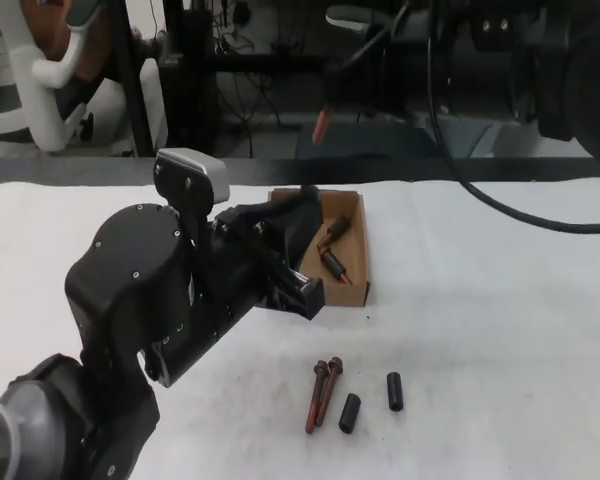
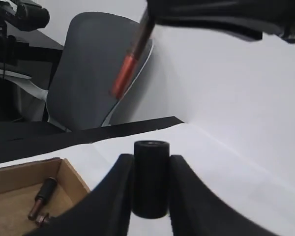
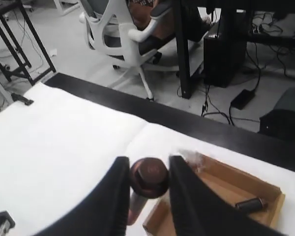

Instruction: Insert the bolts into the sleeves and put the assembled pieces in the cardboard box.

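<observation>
Bolts [image 1: 315, 398] loose on bench: two. Sleeves [image 1: 350, 412] loose beside them: two. One more sleeve [image 2: 151, 182] in left gripper [image 2: 151, 162], one more bolt [image 3: 148, 177] in right gripper [image 3: 148, 164]. Cardboard box [image 1: 363, 260]: one. Assembled pieces [image 1: 334, 264] inside: seemingly two, box partly hidden.

Assembled pieces [image 1: 335, 265] in cardboard box [image 1: 363, 250], two bolts [image 1: 314, 398] before it, two sleeves [image 1: 350, 412] right of bolts
</observation>
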`<move>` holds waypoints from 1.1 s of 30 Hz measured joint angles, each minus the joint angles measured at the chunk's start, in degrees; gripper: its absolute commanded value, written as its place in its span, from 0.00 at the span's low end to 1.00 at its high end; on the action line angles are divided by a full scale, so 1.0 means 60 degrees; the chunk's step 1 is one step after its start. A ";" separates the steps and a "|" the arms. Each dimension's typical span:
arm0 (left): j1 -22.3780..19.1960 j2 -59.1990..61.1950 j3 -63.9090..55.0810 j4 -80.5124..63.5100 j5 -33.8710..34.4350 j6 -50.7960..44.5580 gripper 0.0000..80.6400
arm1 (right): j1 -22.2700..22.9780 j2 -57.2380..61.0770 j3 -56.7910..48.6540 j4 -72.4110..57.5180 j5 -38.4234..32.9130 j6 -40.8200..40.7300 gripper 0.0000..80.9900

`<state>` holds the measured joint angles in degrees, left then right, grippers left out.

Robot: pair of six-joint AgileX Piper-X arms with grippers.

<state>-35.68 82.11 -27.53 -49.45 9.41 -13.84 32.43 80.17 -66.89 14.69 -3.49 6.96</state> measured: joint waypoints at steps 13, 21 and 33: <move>0.0000 0.0000 0.0000 -0.0043 -0.0103 0.1283 0.02 | 0.0449 0.0000 0.0000 0.0955 -0.0044 0.0000 0.00; 0.0000 0.0000 0.0000 0.0867 0.0150 0.1998 0.02 | 0.0557 -0.0277 0.0000 0.1143 -0.0059 -0.0073 0.00; 0.0000 0.0023 0.0000 0.0742 0.0151 0.2116 0.02 | 0.0567 -0.0328 0.0000 0.1691 -0.0059 -0.0112 0.00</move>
<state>-35.68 82.25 -27.53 -44.99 10.32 -1.15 35.83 78.20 -66.89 24.84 -3.85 6.28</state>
